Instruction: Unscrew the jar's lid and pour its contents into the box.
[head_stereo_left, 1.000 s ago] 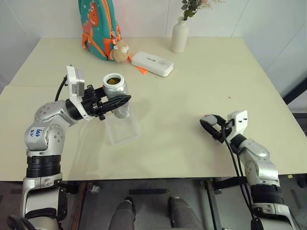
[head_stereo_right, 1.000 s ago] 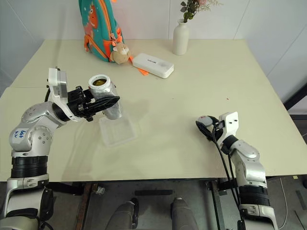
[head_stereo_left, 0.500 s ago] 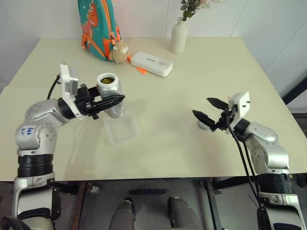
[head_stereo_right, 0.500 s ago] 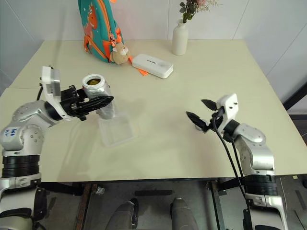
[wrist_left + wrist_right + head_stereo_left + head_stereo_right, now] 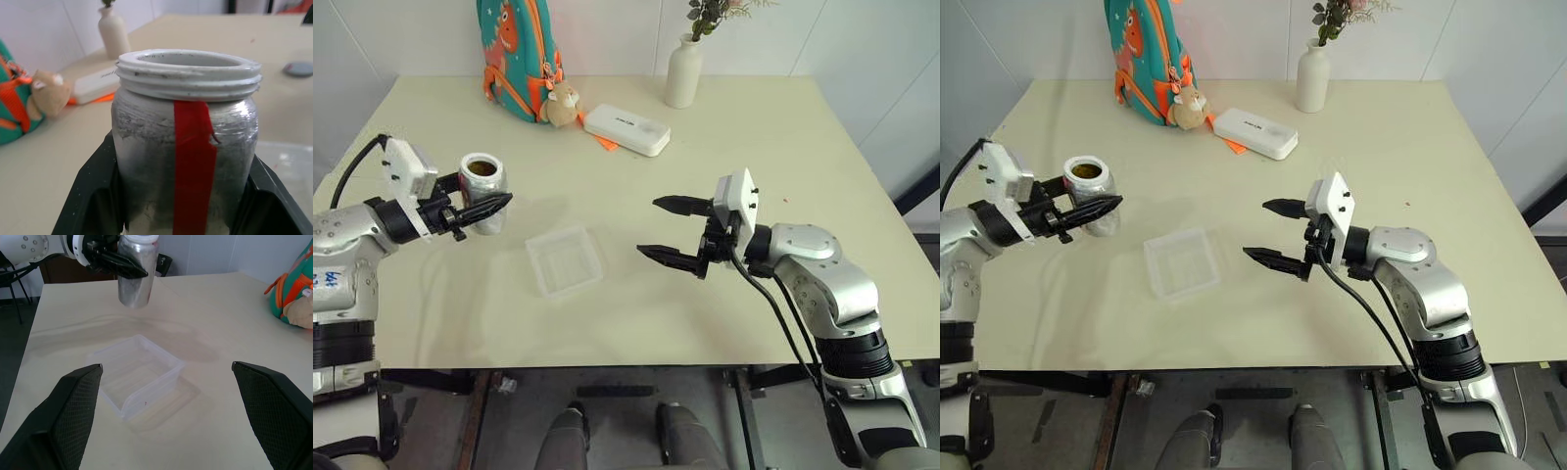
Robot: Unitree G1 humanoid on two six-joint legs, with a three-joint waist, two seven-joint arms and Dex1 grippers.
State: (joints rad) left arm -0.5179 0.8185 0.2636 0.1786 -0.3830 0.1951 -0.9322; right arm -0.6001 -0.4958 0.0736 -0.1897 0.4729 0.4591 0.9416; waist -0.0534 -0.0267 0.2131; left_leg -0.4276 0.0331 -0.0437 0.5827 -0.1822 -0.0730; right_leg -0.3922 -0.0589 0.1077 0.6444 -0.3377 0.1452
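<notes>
The jar [image 5: 481,184], a silvery cylinder with a strip of red tape [image 5: 194,161], stands nearly upright in the air to the left of the box. My left gripper [image 5: 491,205] is shut on its body. The jar's mouth is open, with the brown contents [image 5: 482,166] visible inside. The box [image 5: 566,260], a clear shallow tray, lies empty on the table between my two arms. My right gripper [image 5: 649,226] hovers open and empty just right of the box, pointing at it. The lid [image 5: 299,68], a flat grey disc, lies on the table in the left wrist view.
Along the table's far edge are a teal and orange backpack [image 5: 516,54] with a plush toy [image 5: 563,102], a white oblong case [image 5: 626,129] and a white vase [image 5: 682,73]. A small orange scrap [image 5: 605,144] lies beside the case.
My left gripper carried the jar leftward, off from above the box, and set it more upright. My right gripper opened, left the lid on the table, rose and swung left toward the box.
</notes>
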